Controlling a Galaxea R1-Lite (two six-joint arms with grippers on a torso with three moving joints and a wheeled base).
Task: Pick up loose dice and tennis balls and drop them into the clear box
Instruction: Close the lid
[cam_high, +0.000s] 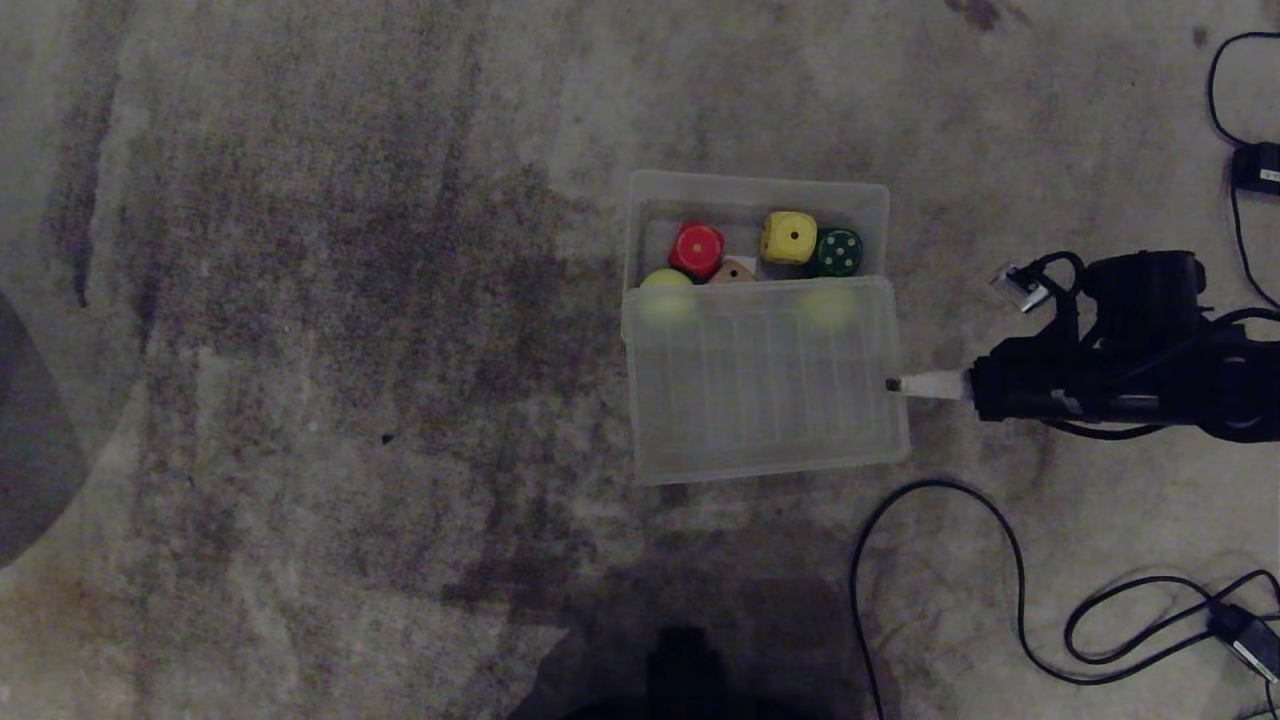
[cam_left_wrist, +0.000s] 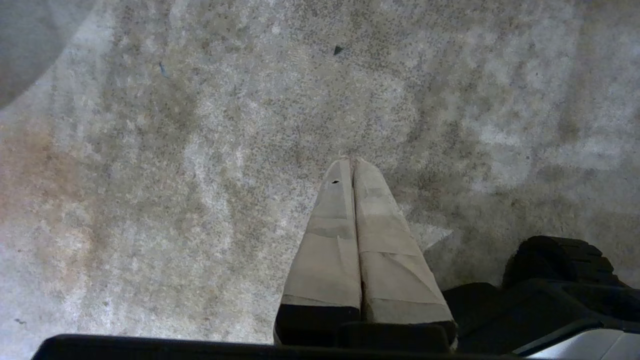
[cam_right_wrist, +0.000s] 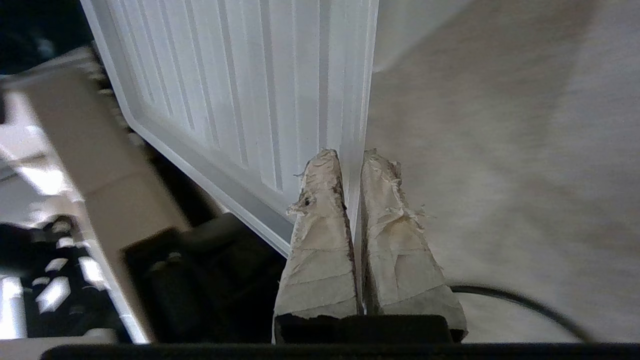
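While its jaws pinch the ribbed lid's (cam_high: 765, 385) edge, the right gripper (cam_high: 893, 385) should slide it squarely over the clear box (cam_high: 757, 202), keeping it level.

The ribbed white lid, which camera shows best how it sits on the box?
The head view: the ribbed white lid covers the near part of the clear box, leaving the dice uncovered. The right wrist view shows its ribs and edges, one pinched by the right claw. The left wrist view shows none of it.
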